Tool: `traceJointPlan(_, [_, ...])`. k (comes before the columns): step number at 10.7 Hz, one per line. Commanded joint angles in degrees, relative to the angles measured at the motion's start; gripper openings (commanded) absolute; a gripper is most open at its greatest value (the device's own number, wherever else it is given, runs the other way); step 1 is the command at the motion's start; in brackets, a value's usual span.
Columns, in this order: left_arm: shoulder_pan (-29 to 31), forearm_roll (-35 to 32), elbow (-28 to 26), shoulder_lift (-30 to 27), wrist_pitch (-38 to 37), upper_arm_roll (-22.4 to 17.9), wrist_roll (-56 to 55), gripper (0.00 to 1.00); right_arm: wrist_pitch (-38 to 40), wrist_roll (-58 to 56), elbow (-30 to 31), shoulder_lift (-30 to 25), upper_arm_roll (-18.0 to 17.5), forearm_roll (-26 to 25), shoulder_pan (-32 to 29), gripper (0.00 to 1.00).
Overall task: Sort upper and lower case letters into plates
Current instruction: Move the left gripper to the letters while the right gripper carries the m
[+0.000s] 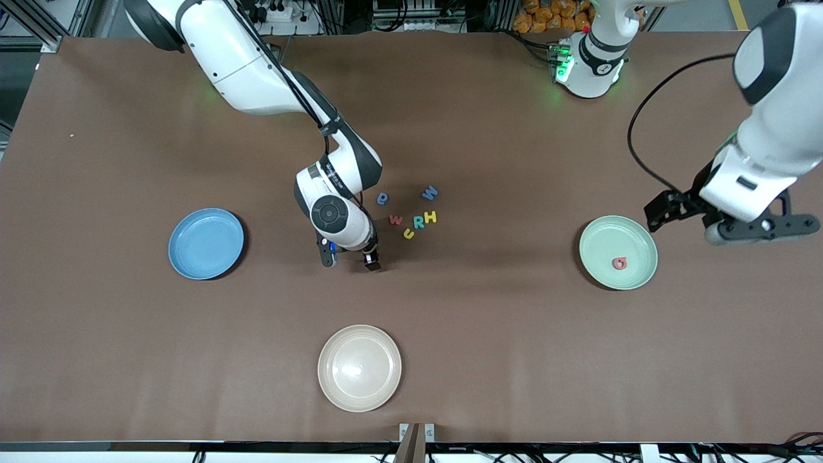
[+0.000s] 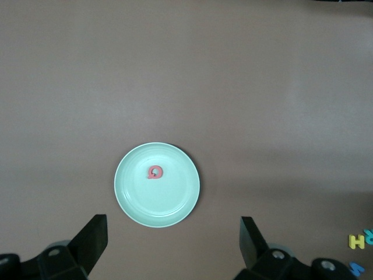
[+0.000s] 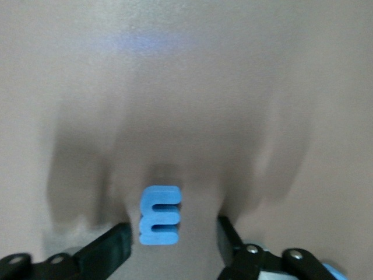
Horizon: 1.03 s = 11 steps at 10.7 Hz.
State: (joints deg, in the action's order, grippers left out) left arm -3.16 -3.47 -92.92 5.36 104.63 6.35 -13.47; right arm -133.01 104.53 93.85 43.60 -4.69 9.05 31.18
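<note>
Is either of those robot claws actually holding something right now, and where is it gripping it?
Nothing is held yet. The right gripper stands open around a blue letter m lying on the table; the left gripper hangs open and empty above the green plate.

A robotics lab — two arms over a brown-covered table, aluminium framing, cables at the edges.

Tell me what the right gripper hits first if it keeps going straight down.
Probably the blue letter m: it lies on the table between the open fingers of the right gripper, apparently untouched. The brown table comes next.
</note>
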Motion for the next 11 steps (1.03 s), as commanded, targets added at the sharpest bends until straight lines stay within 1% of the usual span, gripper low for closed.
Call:
traceJointPlan(1, [0.5,-1.3,0.5,-1.8,-2.0,0.6,0.7,1.0,-1.2,1.5,2.2,-0.6,0.3,-1.5,0.3,0.57])
traceJointPlan(2, [0.5,-1.3,0.7,-2.1,-2.5,0.6,0.7,1.0,-1.2,1.5,2.2,-0.6,0.3,-1.6,0.3,0.54])
traceJointPlan(4, [0.5,-1.0,1.4,-2.2,-3.5,0.7,0.7,1.0,-1.1,1.5,2.1,-0.7,0.3,-2.1,0.3,0.41])
traceJointPlan(6, [0.2,-0.4,1.4,-2.5,-3.6,0.8,0.9,1.0,-0.8,1.5,2.1,-1.1,0.2,-2.1,0.3,0.18])
traceJointPlan(9, [-0.4,-0.3,1.2,-2.4,-3.6,2.8,1.1,1.0,-0.5,0.8,2.1,-1.3,0.2,-2.2,0.2,0.07])
traceJointPlan(10, [-0.4,-0.3,1.1,-2.2,-3.6,3.8,1.0,1.0,-0.5,0.6,2.1,-1.3,0.2,-2.2,0.1,0.07])
traceJointPlan(11, [-0.4,-0.2,0.8,-1.9,-3.6,5.8,0.7,1.0,-0.4,0.4,2.1,-1.3,0.2,-2.2,0.1,0.07])
